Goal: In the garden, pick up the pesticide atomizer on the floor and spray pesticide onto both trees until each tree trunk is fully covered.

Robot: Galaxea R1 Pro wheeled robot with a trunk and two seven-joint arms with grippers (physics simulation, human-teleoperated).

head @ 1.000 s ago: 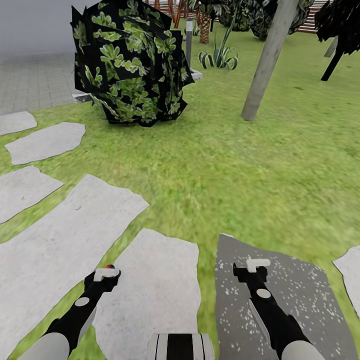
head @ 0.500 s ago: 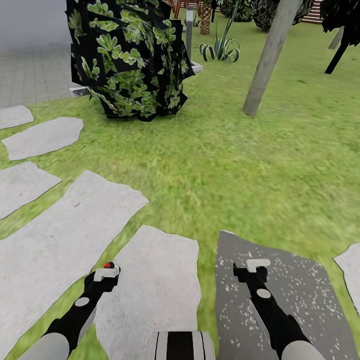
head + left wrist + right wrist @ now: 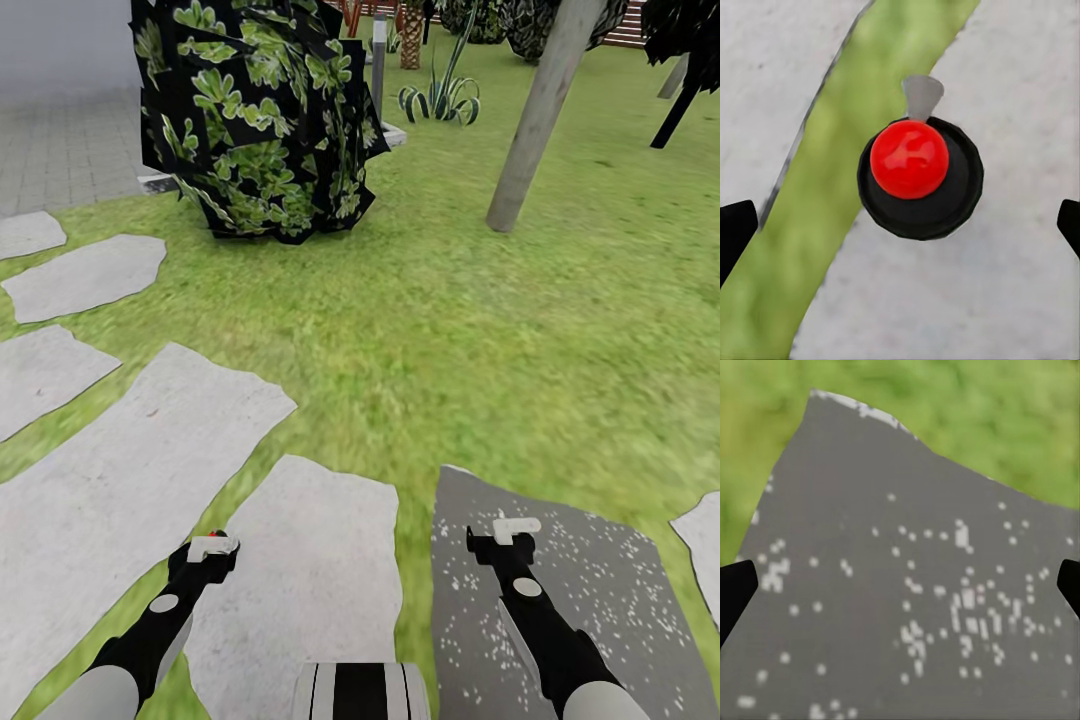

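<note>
The robot stands at the edge of a green, mottled grass floor [image 3: 470, 330] crossed by pale grey flat stepping stones [image 3: 130, 470]. Its left tool [image 3: 212, 546] hangs low over one of these stones; in the left wrist view its two black fingertips [image 3: 736, 232] sit far apart at the picture's edges, so the tool is open and grips nothing. Between them, down on the stone beside a strip of grass, stands a round black atomizer with a glossy red cap and a small grey nozzle [image 3: 919, 177], seen from above. In the head view only a red speck of it peeks out just past the left tool.

The right tool [image 3: 516, 525] is likewise open, its fingertips [image 3: 735, 589] wide apart, above a dark grey stone slab dotted with whitish specks [image 3: 590, 590].

Farther off on the grass rises a thick, pale grey-brown tree trunk [image 3: 540, 110], leaning slightly. To its left stands a dark bush with green leaf patches [image 3: 260, 110].
</note>
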